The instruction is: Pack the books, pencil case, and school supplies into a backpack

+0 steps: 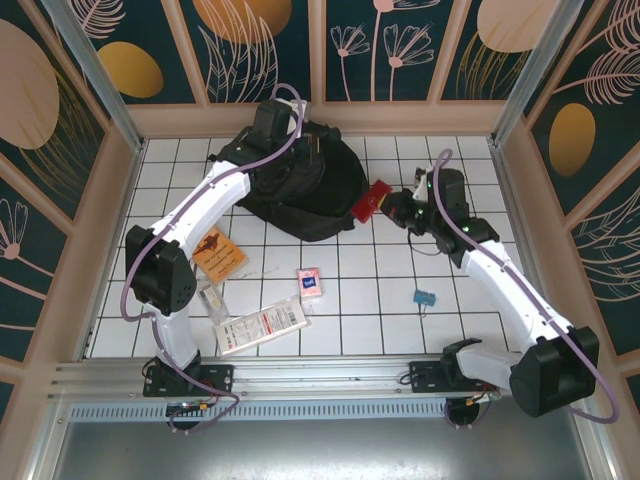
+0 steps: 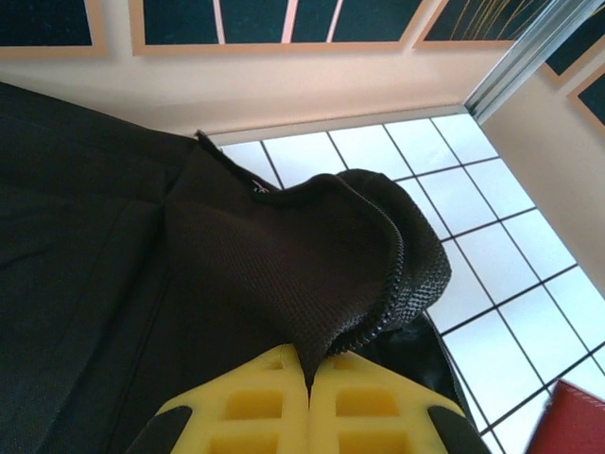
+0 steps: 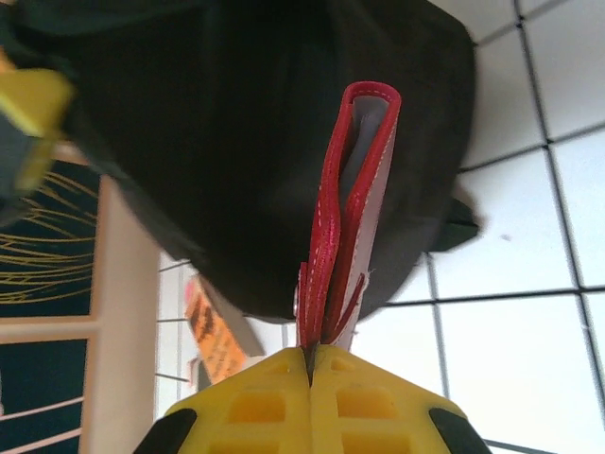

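- Backpack point(image 1: 310, 190), black and slumped, is our landmark.
- Our left gripper point(image 2: 309, 374) is pinched closed on a fold of its fabric, at the backpack's far side.
- Our right gripper point(image 3: 310, 352) is clamped on the red flat item point(image 1: 372, 201), held edge-on at the backpack's right edge.
- We see the orange book point(image 1: 219, 253) to the backpack's near left, and the pink box point(image 1: 310, 281) and teal clip point(image 1: 425, 297) on its near side, apart from it.
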{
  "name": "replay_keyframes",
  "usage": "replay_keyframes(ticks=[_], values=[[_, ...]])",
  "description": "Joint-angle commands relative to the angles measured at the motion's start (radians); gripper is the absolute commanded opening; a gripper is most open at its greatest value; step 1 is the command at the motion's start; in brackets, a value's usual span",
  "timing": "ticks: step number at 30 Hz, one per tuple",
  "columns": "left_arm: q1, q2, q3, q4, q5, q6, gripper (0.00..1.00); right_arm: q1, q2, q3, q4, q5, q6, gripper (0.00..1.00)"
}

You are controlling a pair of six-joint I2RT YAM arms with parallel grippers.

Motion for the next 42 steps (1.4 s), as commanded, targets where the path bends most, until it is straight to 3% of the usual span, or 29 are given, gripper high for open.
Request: replay_keyframes(ticks=[1,12,19,24,25,28,36,42], values=[[0.002,-0.029,0.091,0.003,0.003,0.017,0.0,0.029,0.046,0.117,-0.067,0.011,-0.034,0.0],[0.002,0.036,0.293,-0.094,0.116,-0.04,0.0,0.074,0.414,0.346,0.09,-0.031,-0.004,0.0],[0.002,0.034,0.279,-0.04,0.212,-0.115,0.0,0.073,0.673,0.541,0.2,-0.101,0.072,0.0],[0.002,0.045,0.288,-0.041,0.202,-0.117,0.0,0.08,0.836,0.679,0.262,-0.168,0.144,0.0],[0.002,0.05,0.289,-0.048,0.195,-0.113,0.0,0.081,0.858,0.712,0.233,-0.155,0.14,0.07],[0.005,0.05,0.279,-0.053,0.182,-0.104,0.0,0.083,0.87,0.745,0.186,-0.127,0.115,0.48],[0.019,0.051,0.251,-0.042,0.161,-0.097,0.0,0.09,0.778,0.668,0.145,-0.117,0.026,0.52],[0.028,0.024,0.152,0.018,0.168,-0.107,0.0,0.097,0.629,0.56,0.028,0.013,-0.064,0.51]])
